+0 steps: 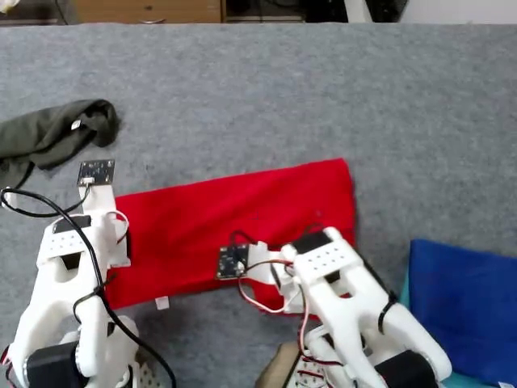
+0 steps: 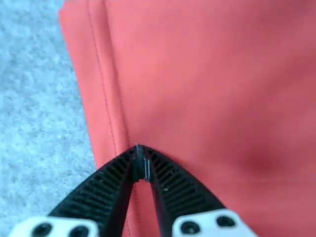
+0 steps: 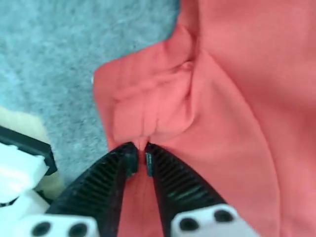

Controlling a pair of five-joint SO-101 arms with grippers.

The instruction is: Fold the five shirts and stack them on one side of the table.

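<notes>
My left pincer (image 2: 140,165) is clamped shut on the red shirt (image 1: 242,218) near its hemmed end. My right pincer (image 3: 139,160) pinches a puckered fold at the near edge. The shirt lies as a long strip mid grey table (image 1: 323,89), btwn a crumpled dark shirt (image 1: 56,133) far left & a blue shirt (image 1: 460,299) at right.

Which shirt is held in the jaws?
The red shirt, a long flat strip; the dark green shirt lies crumpled apart, the blue shirt folded aside.
</notes>
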